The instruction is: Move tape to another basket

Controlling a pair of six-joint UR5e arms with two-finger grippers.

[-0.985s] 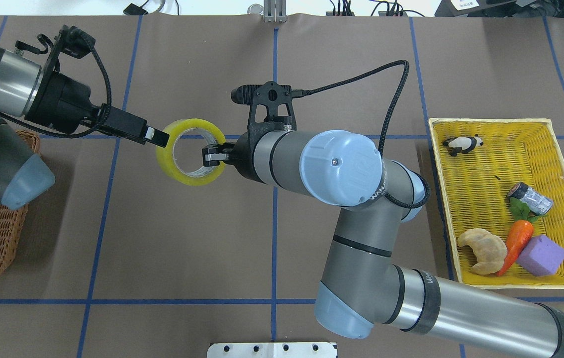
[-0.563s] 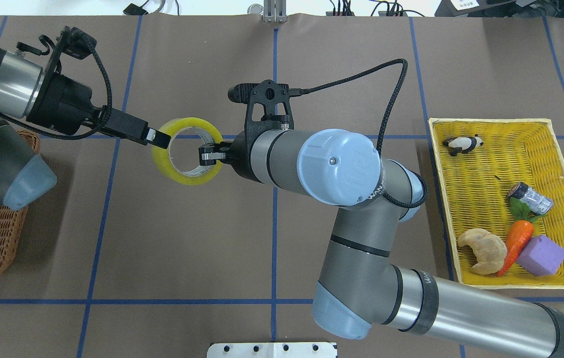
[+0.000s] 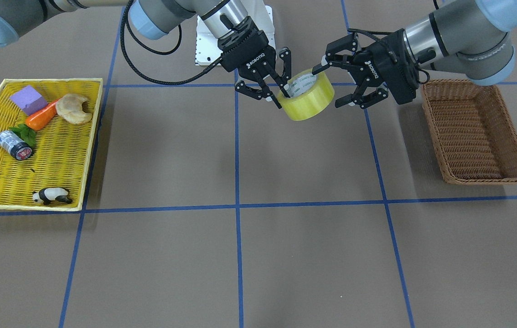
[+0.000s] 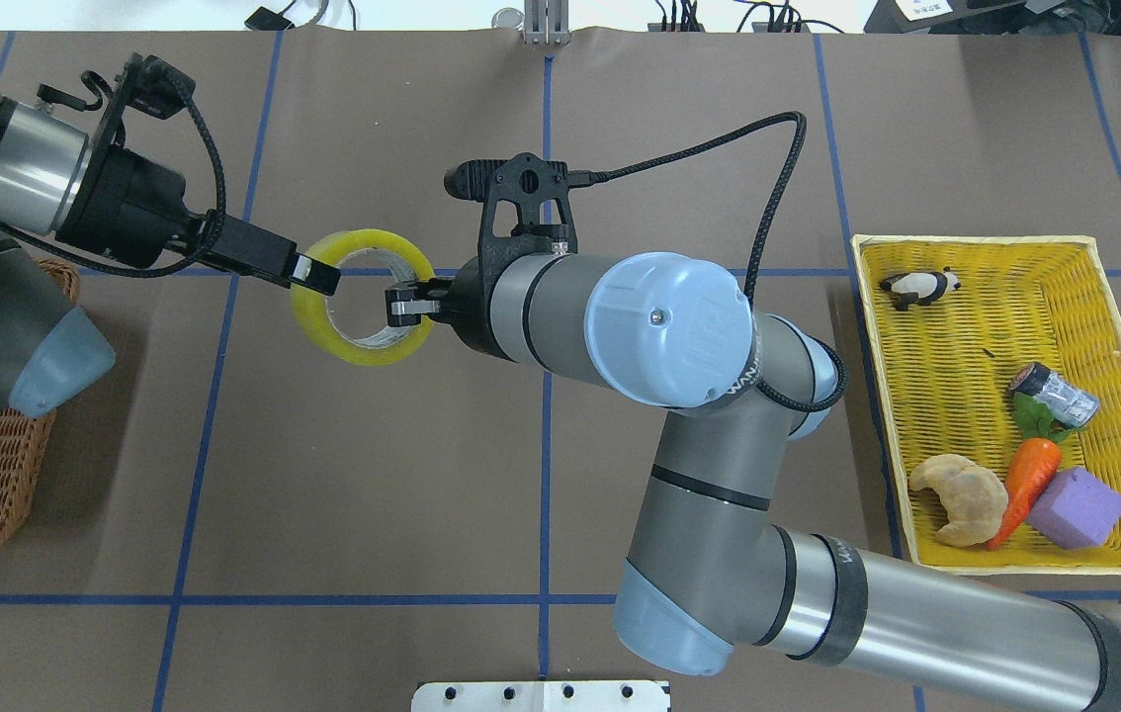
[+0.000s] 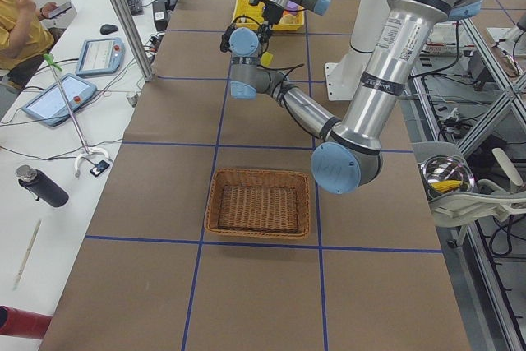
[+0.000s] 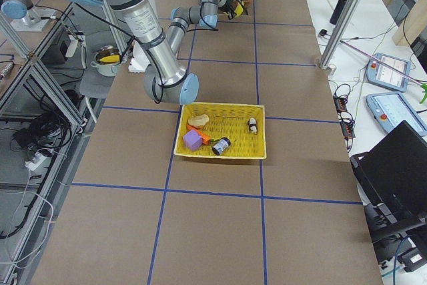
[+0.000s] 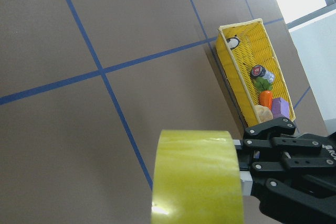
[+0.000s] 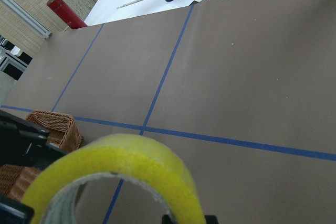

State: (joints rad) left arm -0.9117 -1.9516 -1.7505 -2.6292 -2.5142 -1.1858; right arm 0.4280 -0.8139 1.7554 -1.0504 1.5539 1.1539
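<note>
Jaws of your right gripper (image 3: 284,100) pinch the wall of the tape (image 3: 309,96), one finger inside the core, holding the roll above the table. Your left gripper (image 3: 328,86) has its jaws spread at the roll's opposite edge. The basket (image 3: 438,136) sits apart, on the left arm's side.

The overhead camera looks forward and down on the table (image 4: 343,475) from behind the robot. The front one faces it steeply from across, so the two mirror each other, sharing the tape (image 4: 363,353) at mid-table. The side cameras look along the table from either end, one nearest the basket (image 5: 260,208), the other nearest the yellow tray (image 6: 227,121). Both wrist cameras sit close against the tape.
</note>
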